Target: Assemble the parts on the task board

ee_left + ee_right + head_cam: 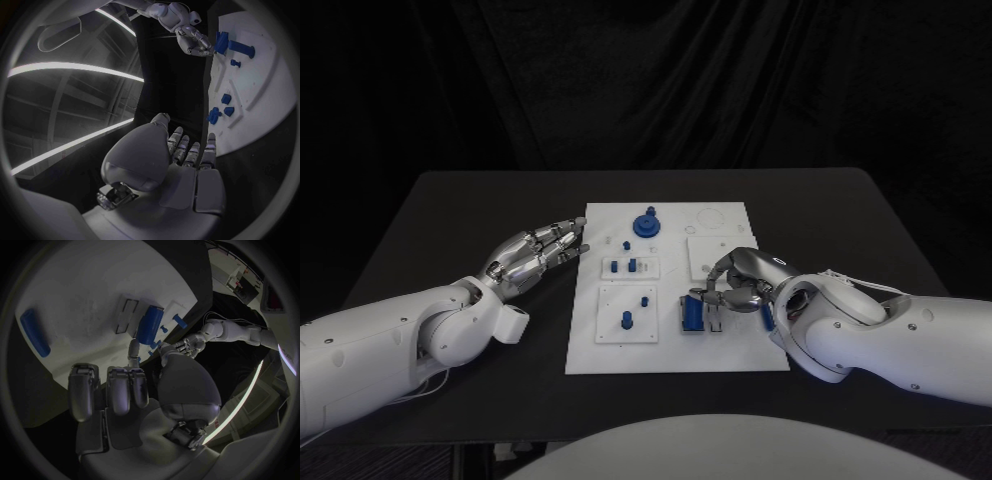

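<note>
The white task board (668, 350) lies mid-table. A blue block (691, 312) stands in a slot on its right half, also seen in the right wrist view as a blue block (150, 325). My right hand (740, 282) hovers just beside it with most fingers curled in and nothing in them; one fingertip (132, 347) points at the block's end. A loose blue bar (766, 316) lies right of that hand, near the board's edge. My left hand (538, 250) hovers open at the board's left edge, fingers straight, holding nothing.
A round blue knob (648, 223) stands at the board's far middle. Small blue pegs (626, 265) sit in an inset plate, and two more pegs (627, 320) in the plate nearer me. Bare black table (459, 210) surrounds the board.
</note>
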Controlling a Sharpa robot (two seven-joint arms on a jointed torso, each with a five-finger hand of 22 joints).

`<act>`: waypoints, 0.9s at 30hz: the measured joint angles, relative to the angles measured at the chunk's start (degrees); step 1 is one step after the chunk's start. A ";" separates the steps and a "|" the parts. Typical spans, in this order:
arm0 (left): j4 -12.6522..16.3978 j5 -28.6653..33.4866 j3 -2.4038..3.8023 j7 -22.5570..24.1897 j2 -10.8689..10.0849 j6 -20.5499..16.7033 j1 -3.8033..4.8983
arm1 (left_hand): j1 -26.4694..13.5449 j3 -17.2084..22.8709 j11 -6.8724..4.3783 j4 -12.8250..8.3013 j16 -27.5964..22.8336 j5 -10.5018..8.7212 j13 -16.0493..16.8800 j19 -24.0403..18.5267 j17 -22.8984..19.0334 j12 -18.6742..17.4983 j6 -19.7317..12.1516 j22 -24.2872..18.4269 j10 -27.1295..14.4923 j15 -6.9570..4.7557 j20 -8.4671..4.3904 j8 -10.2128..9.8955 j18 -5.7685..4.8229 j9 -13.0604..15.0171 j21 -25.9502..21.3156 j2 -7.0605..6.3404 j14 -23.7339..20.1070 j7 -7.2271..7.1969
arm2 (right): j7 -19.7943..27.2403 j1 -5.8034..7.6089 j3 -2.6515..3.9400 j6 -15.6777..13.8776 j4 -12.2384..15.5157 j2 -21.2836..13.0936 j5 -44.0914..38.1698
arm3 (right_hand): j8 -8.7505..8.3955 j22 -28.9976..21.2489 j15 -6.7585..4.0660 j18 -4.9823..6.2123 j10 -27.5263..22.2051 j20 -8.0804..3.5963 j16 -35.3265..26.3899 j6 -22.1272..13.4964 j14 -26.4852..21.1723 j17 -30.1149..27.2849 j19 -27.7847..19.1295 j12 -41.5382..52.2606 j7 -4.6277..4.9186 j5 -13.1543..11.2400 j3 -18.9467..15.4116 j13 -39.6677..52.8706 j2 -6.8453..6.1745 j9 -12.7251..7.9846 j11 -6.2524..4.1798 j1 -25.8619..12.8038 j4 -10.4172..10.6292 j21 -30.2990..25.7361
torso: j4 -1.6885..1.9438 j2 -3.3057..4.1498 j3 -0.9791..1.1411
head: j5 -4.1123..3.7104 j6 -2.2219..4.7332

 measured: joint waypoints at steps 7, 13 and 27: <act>0.11 0.00 0.00 0.00 -0.30 0.00 -0.03 | 0.00 0.00 0.00 0.00 0.00 0.00 0.00 0.00 0.00 0.00 0.00 0.00 0.00 0.00 0.00 0.00 0.00 0.00 0.00 0.00 0.00 0.00 | 2.65 -0.12 -0.06 -5.43 1.39 -2.51 -7.55 | -2.18 0.00 1.21 0.00 -0.10 1.46 0.00 -7.38 0.03 0.00 -0.18 0.00 2.12 -6.27 -2.45 0.00 -1.72 -3.06 1.31 3.09 0.25 -1.79 | 0.00 -0.01 -0.01 | 0.38 0.00; 0.15 0.00 0.00 0.02 -0.47 -0.01 -0.04 | 0.00 0.00 0.00 0.00 0.00 0.00 0.00 0.00 0.00 0.00 0.00 -0.01 0.00 0.00 0.00 0.00 0.00 0.00 0.00 0.00 0.00 0.00 | 3.66 -0.95 -0.15 -7.35 2.91 -4.33 -14.75 | -3.75 -0.01 1.58 0.07 0.11 1.86 0.00 -17.16 -0.02 0.00 -0.19 0.00 3.15 -8.38 -2.52 0.00 -2.22 -6.34 1.52 6.94 0.33 -3.40 | 0.00 -0.01 -0.01 | 0.54 0.00; 0.24 0.00 0.00 0.03 -0.50 0.00 -0.10 | 0.00 0.00 0.00 0.00 0.00 0.00 0.00 0.21 0.00 0.00 0.00 -0.01 0.00 0.00 0.21 0.00 -0.01 -0.01 0.00 0.00 0.00 0.00 | 4.24 -6.04 -0.21 -6.62 3.14 -3.55 -24.75 | 0.05 -0.01 1.99 0.93 -0.10 2.06 0.00 -25.23 -0.03 0.00 0.01 0.00 3.87 -10.17 -4.12 0.00 -4.60 -9.69 2.12 13.23 0.34 -3.94 | -0.08 -0.07 -0.04 | 0.80 0.00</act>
